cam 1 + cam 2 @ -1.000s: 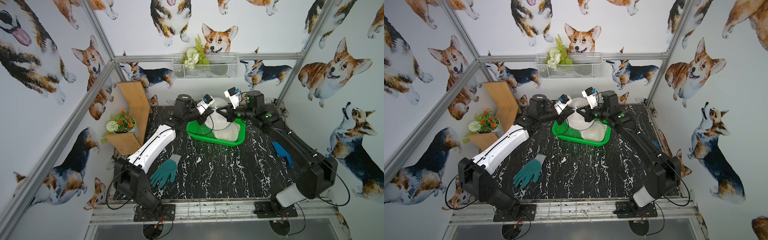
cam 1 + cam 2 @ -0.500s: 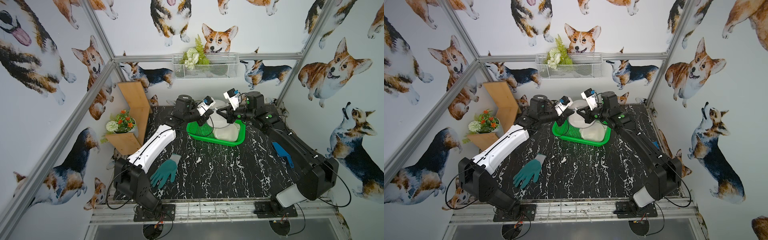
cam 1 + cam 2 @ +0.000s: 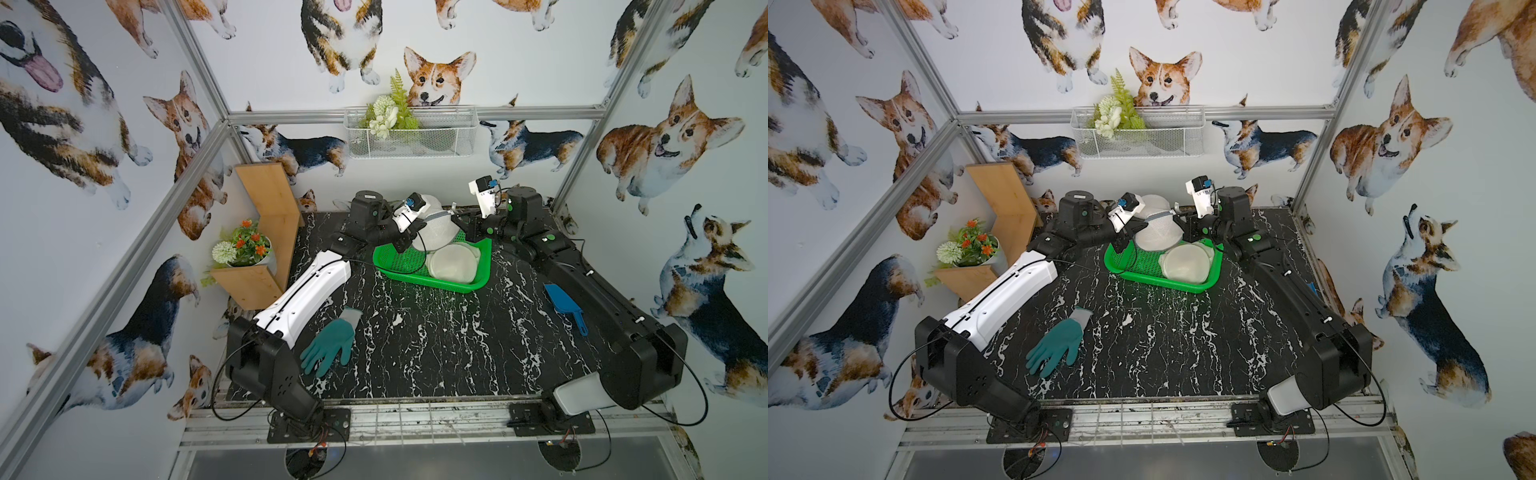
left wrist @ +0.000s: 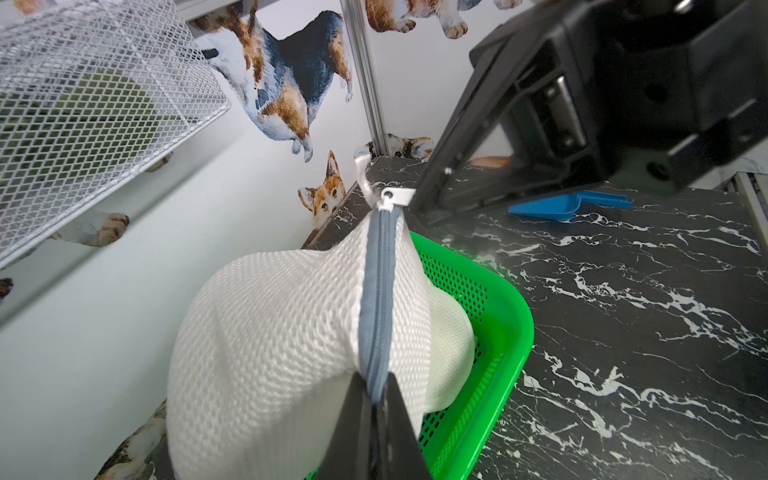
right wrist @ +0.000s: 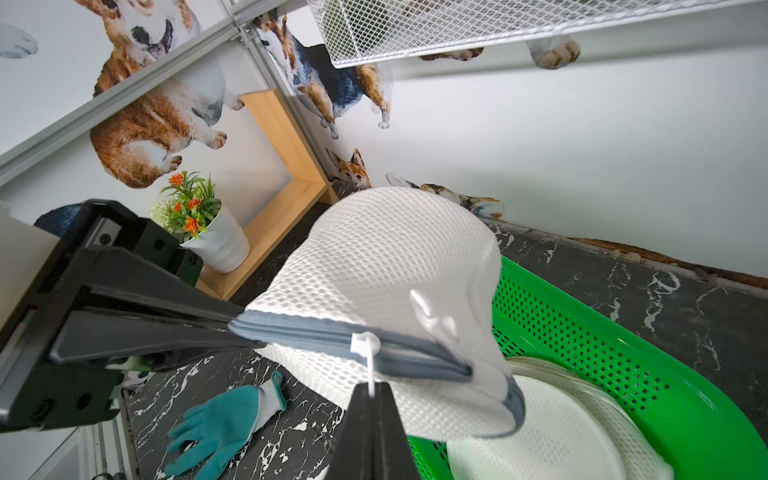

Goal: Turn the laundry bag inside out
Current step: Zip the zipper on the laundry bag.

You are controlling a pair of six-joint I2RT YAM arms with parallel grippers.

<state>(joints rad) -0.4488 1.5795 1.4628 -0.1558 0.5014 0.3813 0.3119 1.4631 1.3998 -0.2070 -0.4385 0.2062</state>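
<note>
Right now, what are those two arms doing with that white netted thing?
Two robot arms hold a white mesh laundry bag over a green basket. The left gripper pinches its grey zipper band; the right gripper pinches the white zipper pull. The zip between them looks closed, so nothing is turned inside out yet. A second mesh bag lies in the basket.

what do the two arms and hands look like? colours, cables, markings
Left arm: black joints, white shell on its long link, black cable along it. Right arm: all-black long link, white shell by the base. Green dots near both wrists. White wrist cameras with blue plugs. Left hand and right hand: black, tapered.
</note>
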